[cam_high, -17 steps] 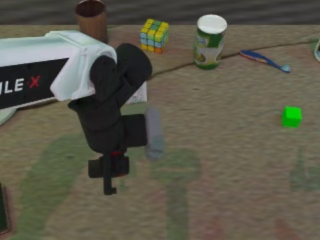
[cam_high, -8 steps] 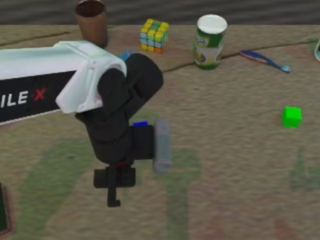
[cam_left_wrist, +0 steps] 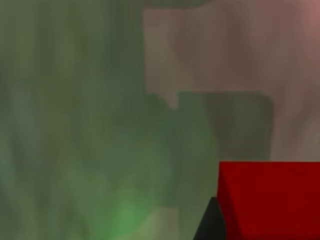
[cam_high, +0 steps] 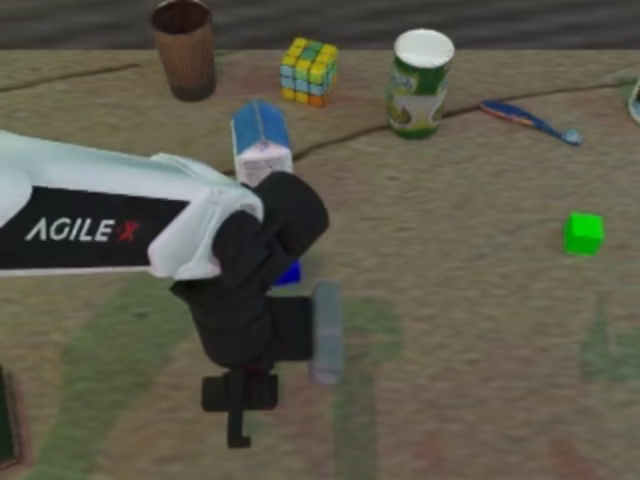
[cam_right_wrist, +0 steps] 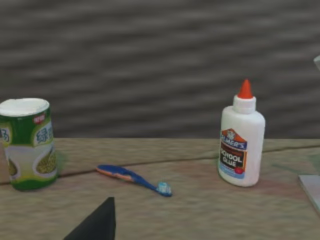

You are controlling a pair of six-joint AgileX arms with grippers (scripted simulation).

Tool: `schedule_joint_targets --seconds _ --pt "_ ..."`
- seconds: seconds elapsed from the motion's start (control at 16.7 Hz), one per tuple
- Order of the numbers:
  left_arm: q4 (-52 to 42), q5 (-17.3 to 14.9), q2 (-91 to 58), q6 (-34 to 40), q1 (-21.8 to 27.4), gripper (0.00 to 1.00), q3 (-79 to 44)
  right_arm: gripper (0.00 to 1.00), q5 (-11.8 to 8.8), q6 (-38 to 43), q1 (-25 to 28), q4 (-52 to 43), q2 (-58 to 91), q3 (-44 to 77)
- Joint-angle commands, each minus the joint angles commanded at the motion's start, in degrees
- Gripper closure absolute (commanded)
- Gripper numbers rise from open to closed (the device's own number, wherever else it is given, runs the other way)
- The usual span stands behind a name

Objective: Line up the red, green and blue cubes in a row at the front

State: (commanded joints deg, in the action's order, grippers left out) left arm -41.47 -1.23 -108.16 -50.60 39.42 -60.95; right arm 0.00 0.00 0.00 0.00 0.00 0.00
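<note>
My left gripper hangs over the front left of the table, shut on the red cube, which fills a corner of the left wrist view beside one dark finger. From above the arm hides that cube. The blue cube peeks out from beside the left arm, just in front of the milk carton. The green cube lies alone on the right side. My right arm is out of the top view; only a dark corner of its gripper shows in the right wrist view.
Along the back stand a brown cup, a multicoloured puzzle cube, a green can and a blue toothbrush. A milk carton stands left of centre. A glue bottle stands at the far right.
My left arm has swung toward the front with the red cube in its gripper. That has uncovered the milk carton and part of the blue cube.
</note>
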Motion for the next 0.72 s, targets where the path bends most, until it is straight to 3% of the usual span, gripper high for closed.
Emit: schedule_joint_targets --seconds 0.18,0.72 --pt "0.1 0.0 0.0 0.0 0.0 1.00 0.0 0.00 0.0 0.0 0.0 0.0 0.0 0.0" --pt "0.1 0.0 0.0 0.0 0.0 0.32 0.0 0.00 0.0 0.0 0.0 0.0 0.0 0.0"
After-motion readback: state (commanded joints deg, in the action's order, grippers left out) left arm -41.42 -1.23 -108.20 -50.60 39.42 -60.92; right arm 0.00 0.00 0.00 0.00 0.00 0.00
